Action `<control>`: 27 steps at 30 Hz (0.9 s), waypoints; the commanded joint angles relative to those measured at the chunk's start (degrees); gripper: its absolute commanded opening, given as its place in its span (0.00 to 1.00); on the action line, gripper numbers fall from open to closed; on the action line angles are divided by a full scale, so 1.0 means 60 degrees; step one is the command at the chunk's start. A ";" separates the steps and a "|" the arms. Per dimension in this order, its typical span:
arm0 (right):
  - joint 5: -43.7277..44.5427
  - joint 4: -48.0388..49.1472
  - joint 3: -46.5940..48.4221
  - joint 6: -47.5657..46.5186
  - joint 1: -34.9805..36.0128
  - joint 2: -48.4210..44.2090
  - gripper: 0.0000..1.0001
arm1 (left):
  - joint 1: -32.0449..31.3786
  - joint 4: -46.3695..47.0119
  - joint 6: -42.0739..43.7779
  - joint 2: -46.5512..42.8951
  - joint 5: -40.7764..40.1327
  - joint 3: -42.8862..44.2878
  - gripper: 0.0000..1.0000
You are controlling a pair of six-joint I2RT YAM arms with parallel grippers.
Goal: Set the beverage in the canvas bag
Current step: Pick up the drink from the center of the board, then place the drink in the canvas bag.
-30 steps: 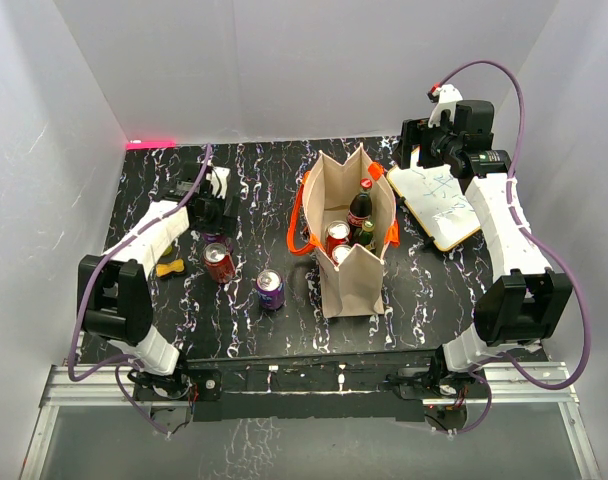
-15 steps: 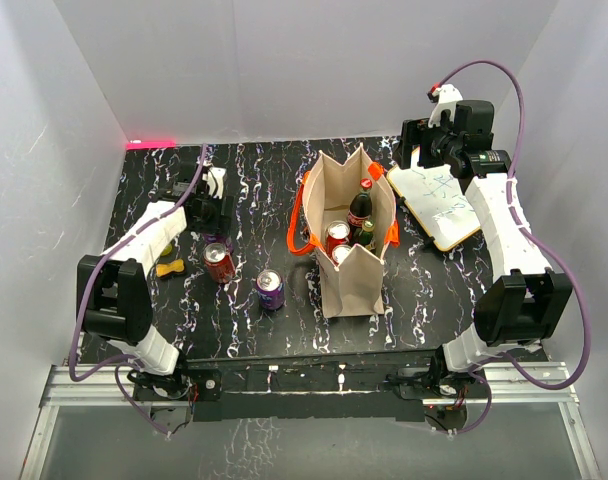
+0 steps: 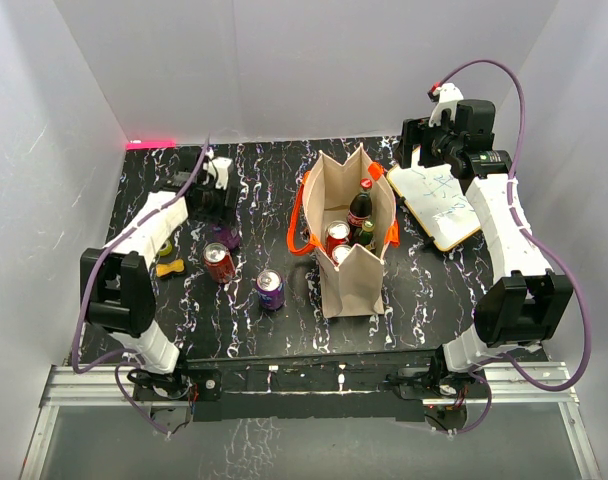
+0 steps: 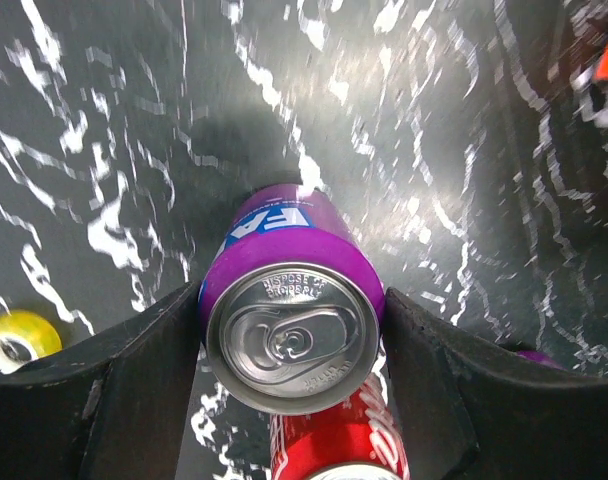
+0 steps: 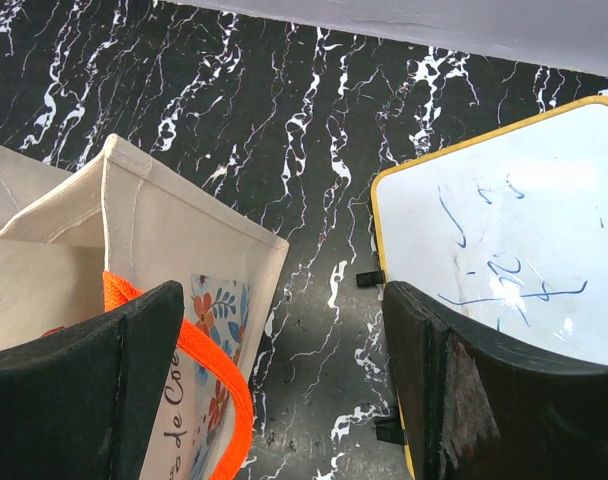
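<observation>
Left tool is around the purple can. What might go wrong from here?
The left tool seems to clasp the purple can near its top, so it may slip. The red can stands close beside it and may get knocked. The canvas bag already holds a bottle and cans, leaving little room.
</observation>
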 commanded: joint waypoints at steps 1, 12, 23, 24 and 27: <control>-0.0042 0.0642 -0.0030 0.0008 -0.0031 -0.0386 0.84 | 0.0012 0.0480 0.0490 -0.0238 0.1195 0.2106 0.00; 0.0084 0.0305 0.0489 -0.0152 -0.0031 0.0037 0.84 | -0.1149 0.0265 0.1498 -0.0108 0.2804 0.5412 0.00; -0.0001 0.0204 0.1137 -0.0157 -0.0031 0.0469 0.84 | -0.2942 -0.0262 0.2757 0.0179 0.4223 0.6995 0.00; -0.0027 0.0223 0.1099 -0.0135 -0.0031 0.0452 0.84 | -0.3067 -0.0306 0.2827 0.0218 0.4356 0.7051 0.00; -0.0114 0.0361 0.0826 -0.0117 -0.0031 0.0325 0.84 | -0.3460 -0.0391 0.2980 0.0370 0.4602 0.7213 0.00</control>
